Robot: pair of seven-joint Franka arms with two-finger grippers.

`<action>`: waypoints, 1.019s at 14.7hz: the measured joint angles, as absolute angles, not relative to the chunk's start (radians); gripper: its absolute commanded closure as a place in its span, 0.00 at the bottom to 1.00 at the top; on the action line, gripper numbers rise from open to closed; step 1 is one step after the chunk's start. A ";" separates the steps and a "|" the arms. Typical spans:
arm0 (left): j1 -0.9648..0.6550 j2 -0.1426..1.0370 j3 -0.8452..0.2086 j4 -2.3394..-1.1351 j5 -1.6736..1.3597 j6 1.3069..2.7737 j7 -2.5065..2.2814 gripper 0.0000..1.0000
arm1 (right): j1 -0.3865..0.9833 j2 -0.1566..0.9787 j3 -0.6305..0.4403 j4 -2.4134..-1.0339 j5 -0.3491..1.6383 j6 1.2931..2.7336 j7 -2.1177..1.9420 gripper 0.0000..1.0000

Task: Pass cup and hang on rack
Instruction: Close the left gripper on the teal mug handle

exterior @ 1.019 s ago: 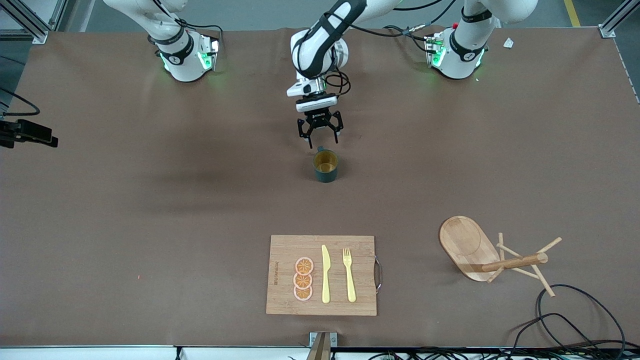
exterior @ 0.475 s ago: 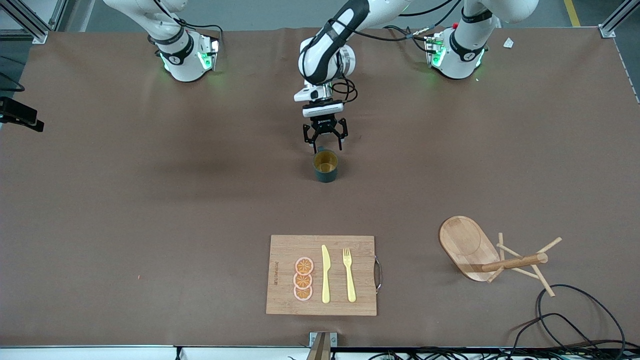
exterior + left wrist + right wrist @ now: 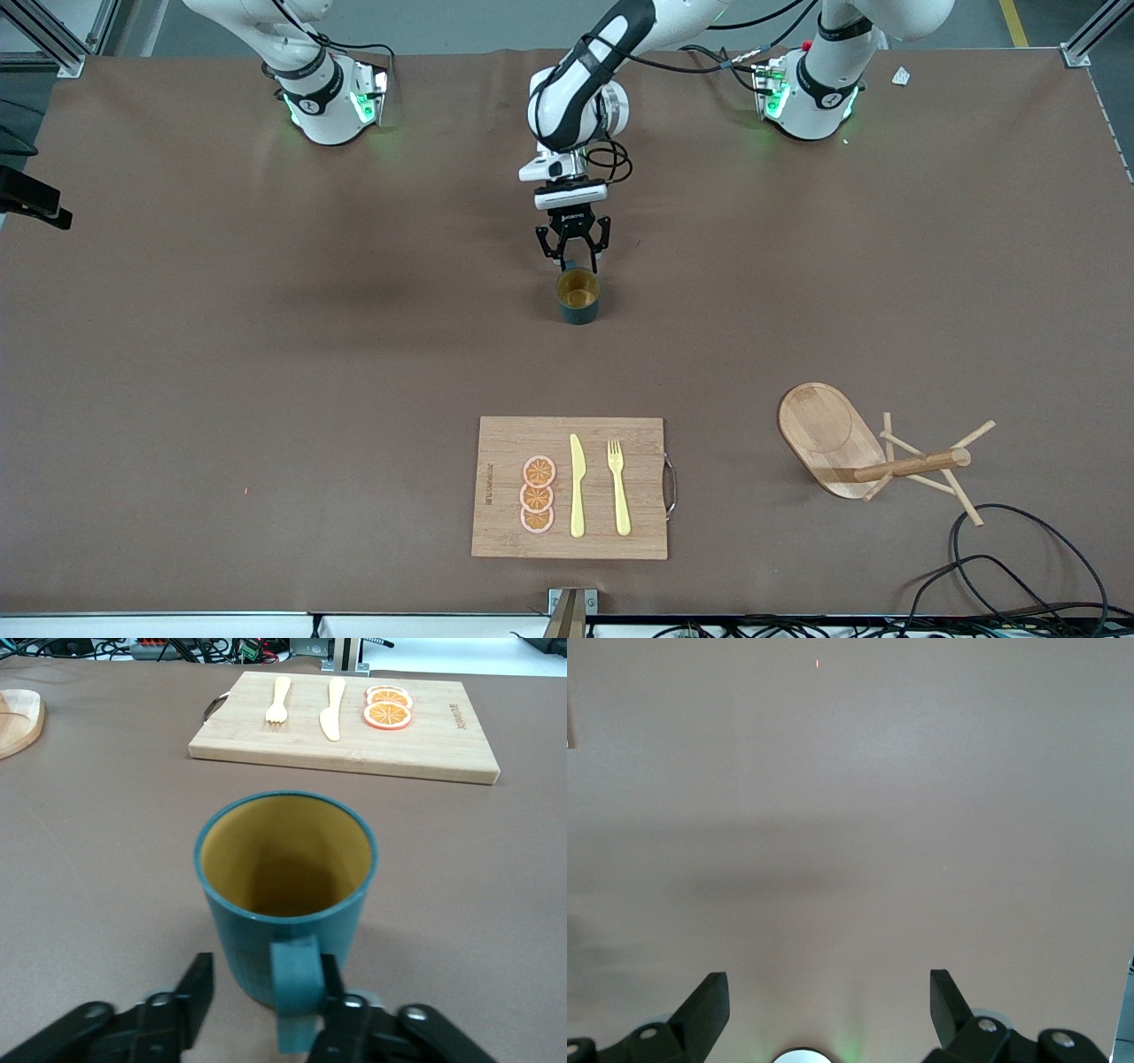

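1. Surface [image 3: 221, 372]: brown, and it carries everything you see listed here.

2. Cutting board [image 3: 570, 487]: rectangular, wooden, well apart from the left pincer and nearer to the front camera than it. You will find three orange slices [image 3: 537, 494], a yellow knife [image 3: 577, 486] and a yellow fork [image 3: 618, 486] lying on it side by side.

3. Rack [image 3: 873, 453]: light wood, lying tipped on its side with its oval base [image 3: 822, 434] turned up and its pegs sticking out. It sits well apart from the left pincer, toward the left arm's end of the surface and nearer to the front camera.

4. Cup [image 3: 578, 295]: teal outside, ochre inside, upright on the surface mid-table, just beside the left pincer. Its loop handle [image 3: 295, 1001] points at that pincer.

5. Left pincer [image 3: 572, 258]: low at the cup, fingers apart. In your left wrist view the handle stands between the two fingers [image 3: 197, 985], close against one of them, not clamped.

6. Right pincer [image 3: 830, 997]: shown in the right wrist view and partly at the front view's left edge, fingers wide apart over bare surface. This arm waits.
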State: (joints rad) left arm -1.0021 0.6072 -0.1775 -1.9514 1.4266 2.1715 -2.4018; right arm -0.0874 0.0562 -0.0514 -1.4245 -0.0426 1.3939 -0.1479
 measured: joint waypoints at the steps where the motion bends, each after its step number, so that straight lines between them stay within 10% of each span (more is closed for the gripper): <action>1: -1.000 0.610 -0.178 -1.944 1.427 2.173 -2.402 0.75 | -0.087 0.056 -0.051 -1.425 -0.043 1.394 -0.148 0.00; 4: -0.997 0.626 -0.177 -1.918 1.427 2.175 -2.402 1.00 | -0.087 0.056 -0.051 -1.426 -0.043 1.384 -0.148 0.00; 15: -0.997 0.587 -0.180 -1.744 1.032 2.175 -2.158 1.00 | -0.085 0.047 -0.045 -1.426 -0.012 1.377 -0.122 0.00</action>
State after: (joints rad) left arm -0.9973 0.5873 -0.1804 -1.7438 1.0320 2.1749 -2.1581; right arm -0.0848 0.0468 -0.0455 -1.4262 -0.0121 1.3767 -0.1223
